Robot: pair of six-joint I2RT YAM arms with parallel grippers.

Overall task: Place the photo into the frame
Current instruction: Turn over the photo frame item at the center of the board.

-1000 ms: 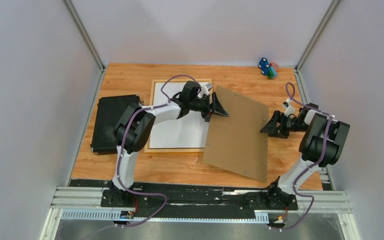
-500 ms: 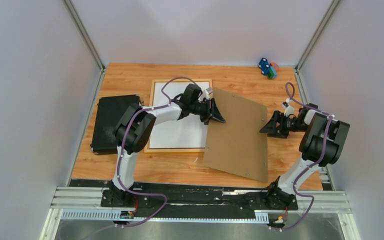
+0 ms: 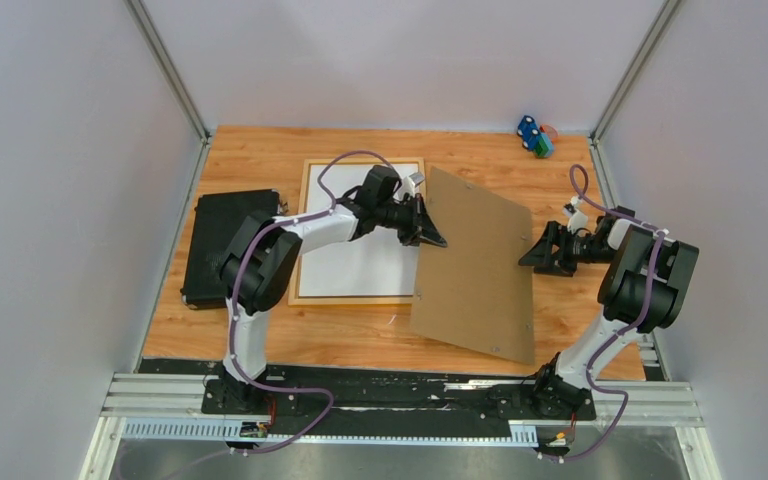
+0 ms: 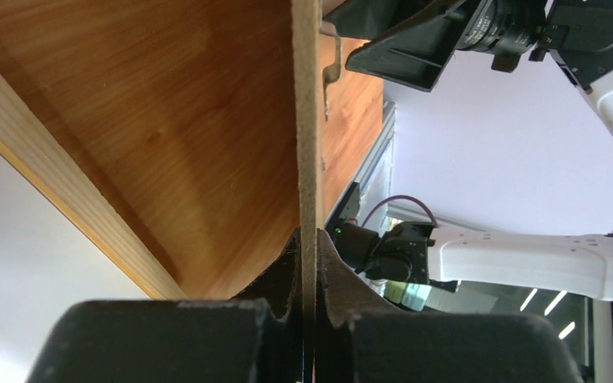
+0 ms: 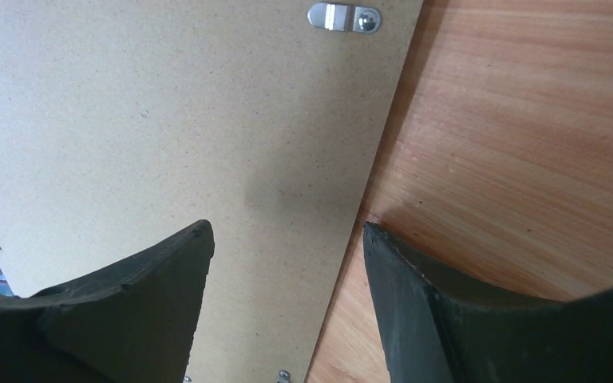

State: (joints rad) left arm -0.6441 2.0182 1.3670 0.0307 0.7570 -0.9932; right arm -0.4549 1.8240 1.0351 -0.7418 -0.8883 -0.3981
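Note:
The frame (image 3: 301,235), light wood rails around a plain white surface, lies flat at the table's middle left; one rail (image 4: 72,183) shows in the left wrist view. The photo is hidden. A brown backing board (image 3: 475,265) lies skewed to the right of the frame, its left edge overlapping it. My left gripper (image 3: 430,236) is shut on that left edge; the board (image 4: 307,120) runs edge-on between the closed fingers (image 4: 343,275). My right gripper (image 3: 538,252) is open at the board's right edge (image 5: 168,120), one finger over the board, the other over the table (image 5: 527,120).
A black rectangular case (image 3: 222,245) lies left of the frame. A small blue and green toy (image 3: 534,136) sits at the back right corner. Metal turn clips (image 5: 343,17) stud the board's rim. Grey walls close in the table (image 3: 360,335) on three sides.
My left gripper has gone from open to shut on the board's left edge and drawn slightly left. The right gripper has stayed open in place.

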